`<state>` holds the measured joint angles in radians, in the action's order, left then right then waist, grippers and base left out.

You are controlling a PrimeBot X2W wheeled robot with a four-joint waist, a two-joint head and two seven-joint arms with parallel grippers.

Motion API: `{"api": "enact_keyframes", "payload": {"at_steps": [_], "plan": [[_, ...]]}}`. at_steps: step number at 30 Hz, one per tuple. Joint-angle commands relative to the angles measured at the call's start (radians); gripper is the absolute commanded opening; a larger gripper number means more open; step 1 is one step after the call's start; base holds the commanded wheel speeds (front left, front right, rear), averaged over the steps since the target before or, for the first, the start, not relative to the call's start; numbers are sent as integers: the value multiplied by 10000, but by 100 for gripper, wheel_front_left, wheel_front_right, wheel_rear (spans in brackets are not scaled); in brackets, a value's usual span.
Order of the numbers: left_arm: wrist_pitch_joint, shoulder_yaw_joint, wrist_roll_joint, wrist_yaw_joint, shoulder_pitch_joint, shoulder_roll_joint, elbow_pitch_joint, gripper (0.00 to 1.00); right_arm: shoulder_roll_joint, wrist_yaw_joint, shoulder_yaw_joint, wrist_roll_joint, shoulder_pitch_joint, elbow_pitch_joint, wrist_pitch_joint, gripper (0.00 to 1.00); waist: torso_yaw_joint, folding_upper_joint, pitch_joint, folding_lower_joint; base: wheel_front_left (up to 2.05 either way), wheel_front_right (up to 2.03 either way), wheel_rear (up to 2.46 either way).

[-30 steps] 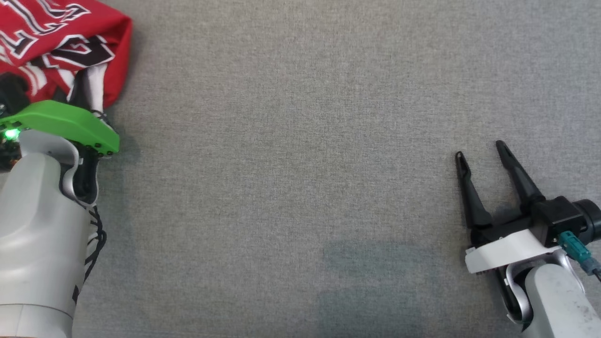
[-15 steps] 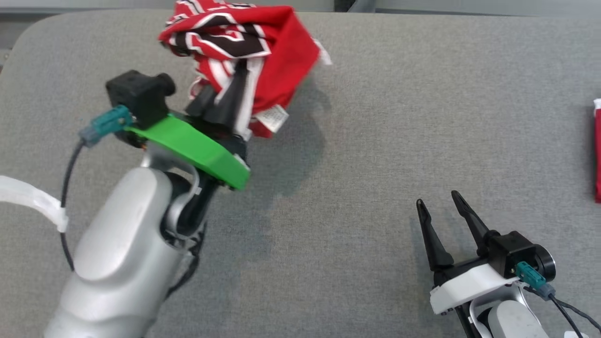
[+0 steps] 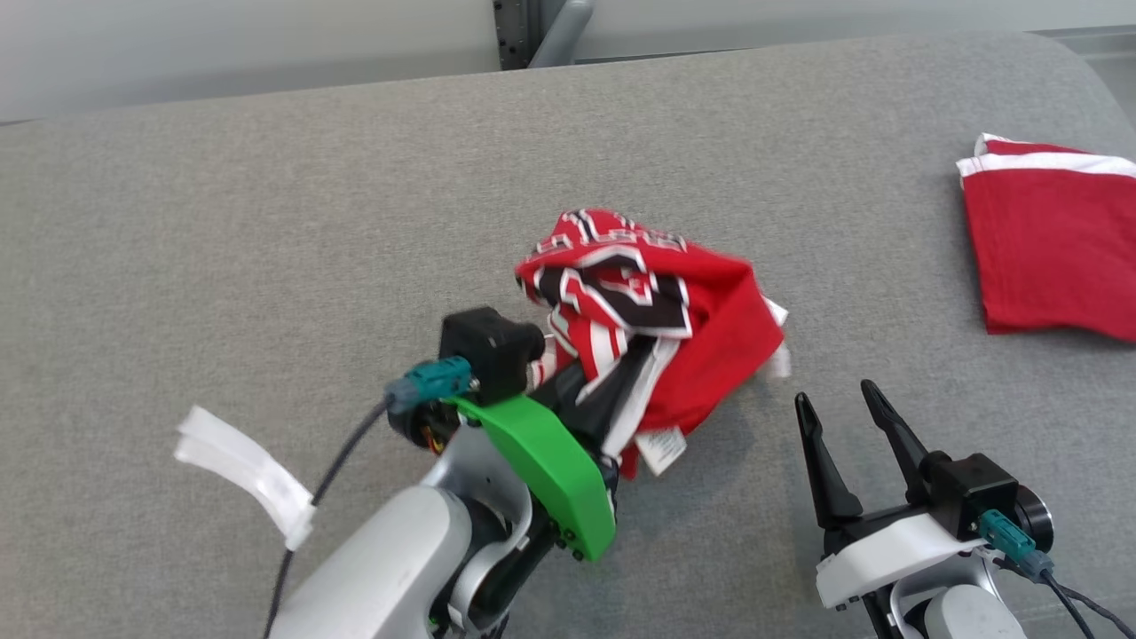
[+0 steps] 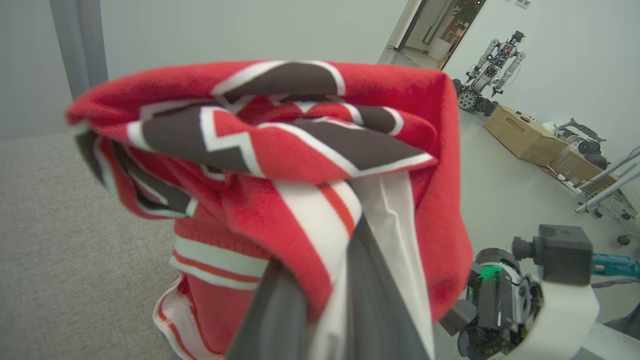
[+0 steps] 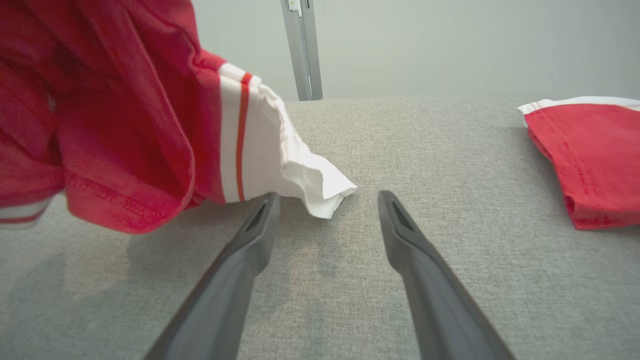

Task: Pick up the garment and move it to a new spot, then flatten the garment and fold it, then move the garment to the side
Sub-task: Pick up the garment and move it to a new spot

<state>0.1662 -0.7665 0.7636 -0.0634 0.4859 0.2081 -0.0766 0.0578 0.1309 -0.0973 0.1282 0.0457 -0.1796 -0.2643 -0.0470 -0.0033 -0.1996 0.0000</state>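
— What is the room like, and the surface?

— Pale plain wall behind, with a grey metal post (image 5: 301,50) rising past the far edge; the left wrist view looks across a light floor to a brown cardboard box (image 4: 520,137) and a small parked robot (image 4: 492,60) by a doorway. The work lies on a wide table covered in grey woven fabric (image 3: 266,222); its far right corner is rounded.

— And the garment?

— The bunched red garment with black and white lettering (image 3: 657,302) hangs over the middle of the table, somewhat toward the right edge; its shadow falls on the cloth beneath; whether its white hem touches the surface I cannot tell. A second red garment with a white band (image 3: 1056,240) lies folded flat at the right edge, well apart from it.

— The grippers?

— The left gripper (image 3: 621,390) is clenched on the bunched garment, its dark fingers (image 4: 300,310) buried in the folds; the right gripper (image 3: 834,395) stands released, fingers spread, low over bare cloth just beside the hem.

— Anything smaller?

— A white label (image 3: 661,448) dangles below the bunch.
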Motion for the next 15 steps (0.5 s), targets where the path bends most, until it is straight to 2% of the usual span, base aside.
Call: {"api": "enact_keyframes", "payload": {"at_steps": [1, 6, 8, 12, 13, 14, 15], "plan": [[45, -169, 61, -55, -341, -66, 572, 0, -8, -5, 6, 73, -100, -27, 2, 100, -403, 33, 12, 0, 0, 0, 0], [-553, -523, -574, 60, -169, -158, 3340, 0, -31, -5, -141, 95, 95, -69, 0, 100, -679, 33, -154, 0, 0, 0, 0], [-913, -592, -633, 167, -94, -373, 4201, 0, -40, -5, -135, 135, 152, -69, 2, 100, -731, 33, -170, 0, 0, 0, 0], [-1260, -561, -489, 393, -22, -589, 5073, 0, -52, -5, -48, 123, 97, -69, 2, 100, -707, 33, -149, 0, 0, 0, 0], [-1353, -534, -465, 444, -4, -634, 5297, 5, -55, -5, -10, 106, 44, -79, 2, 100, -674, 33, -130, 0, 0, 0, 0], [-1472, -495, -442, 444, -1, -651, 5481, 17, -55, -5, 27, 84, -15, -92, 2, 100, -640, 33, -101, 0, 0, 0, 0], [-1638, -427, -443, 413, -4, -650, 5665, 45, -57, -5, 55, 61, -63, -108, 2, 100, -607, 33, -58, 0, 0, 0, 0]]}}
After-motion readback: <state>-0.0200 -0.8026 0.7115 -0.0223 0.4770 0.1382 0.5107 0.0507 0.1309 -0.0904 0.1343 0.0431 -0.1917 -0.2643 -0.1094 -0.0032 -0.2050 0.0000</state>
